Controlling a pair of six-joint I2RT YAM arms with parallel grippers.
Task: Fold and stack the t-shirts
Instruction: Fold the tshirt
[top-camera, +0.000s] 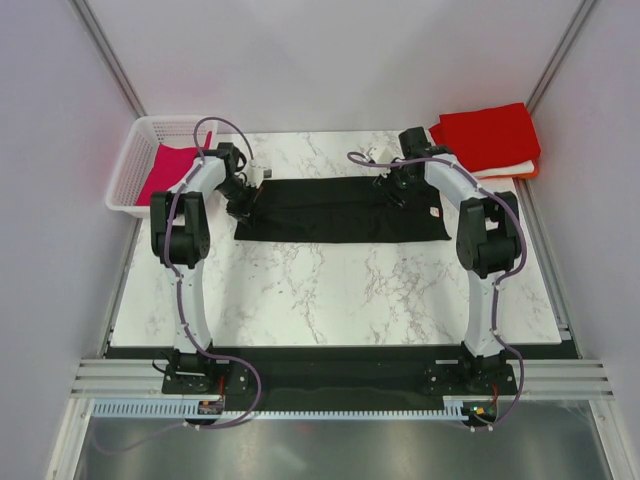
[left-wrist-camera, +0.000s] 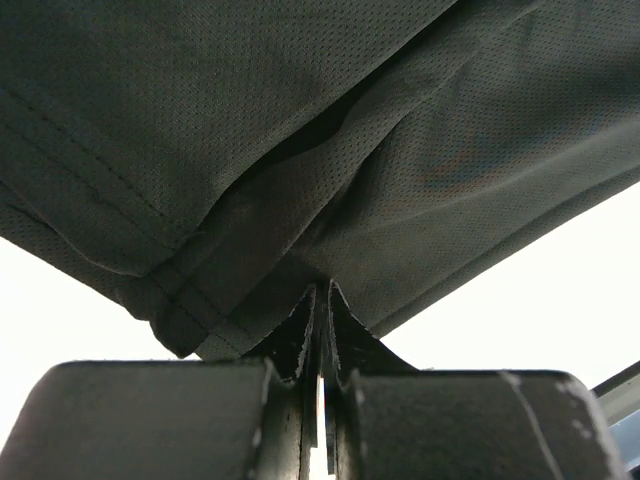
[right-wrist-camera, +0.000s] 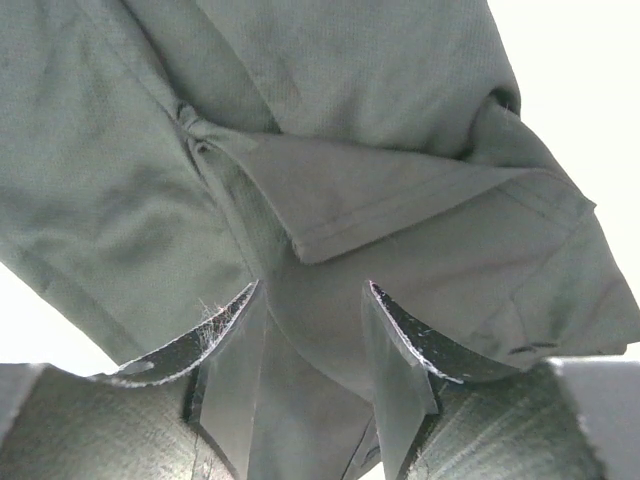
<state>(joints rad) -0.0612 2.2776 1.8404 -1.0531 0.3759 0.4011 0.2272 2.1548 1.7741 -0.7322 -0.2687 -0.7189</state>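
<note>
A black t-shirt (top-camera: 340, 210), folded into a long strip, lies across the back half of the marble table. My left gripper (top-camera: 246, 204) is at the strip's left end. In the left wrist view its jaws (left-wrist-camera: 322, 292) are pressed together on a pinch of the black cloth (left-wrist-camera: 300, 120). My right gripper (top-camera: 396, 188) is over the strip's upper edge, right of centre. In the right wrist view it (right-wrist-camera: 312, 292) stands open, with a folded sleeve of the black cloth (right-wrist-camera: 350, 80) lying between and under the fingers.
A red t-shirt (top-camera: 488, 135) lies folded on a stack at the back right corner, with white and orange edges (top-camera: 515, 171) showing under it. A white lattice basket (top-camera: 128, 172) at the back left holds a magenta t-shirt (top-camera: 170, 170).
</note>
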